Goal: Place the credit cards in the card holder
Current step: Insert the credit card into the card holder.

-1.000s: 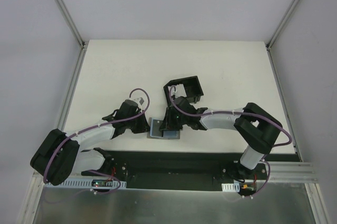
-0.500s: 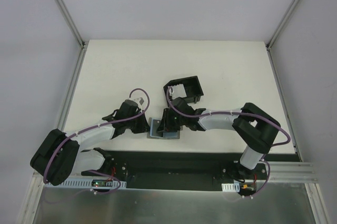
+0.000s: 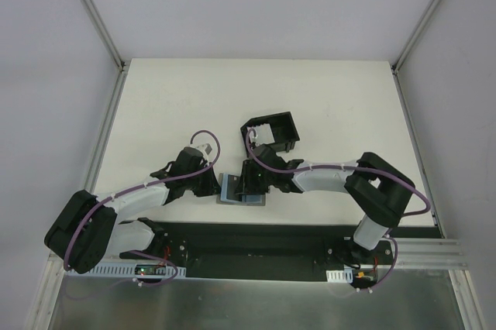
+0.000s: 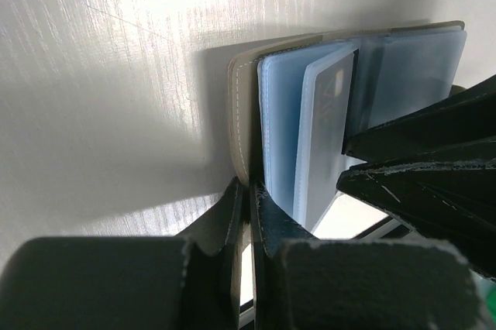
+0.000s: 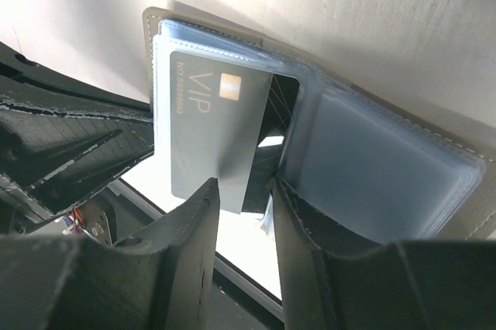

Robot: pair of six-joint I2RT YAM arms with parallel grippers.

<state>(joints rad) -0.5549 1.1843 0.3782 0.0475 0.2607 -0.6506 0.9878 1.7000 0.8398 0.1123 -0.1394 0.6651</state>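
Observation:
A grey wallet (image 3: 230, 190) with clear blue sleeves lies open near the table's front edge. My left gripper (image 3: 217, 184) is shut on the edge of the wallet's cover (image 4: 242, 113), its jaws (image 4: 249, 190) pinching it. A grey-blue credit card (image 5: 209, 128) marked VIP sits mostly inside a sleeve; it also shows in the left wrist view (image 4: 329, 113). My right gripper (image 5: 244, 190) is open, its fingers on either side of the card's lower corner. The black card holder (image 3: 288, 122) stands just behind the wallet. A dark card shows just behind the VIP card.
The right gripper's black fingers (image 4: 418, 159) reach in over the wallet from the right. The left gripper's fingers (image 5: 62, 136) show at the wallet's left edge. The black base rail (image 3: 256, 241) runs along the table's front.
My right gripper has edged slightly left over the wallet. The left gripper and the wallet have stayed in place.

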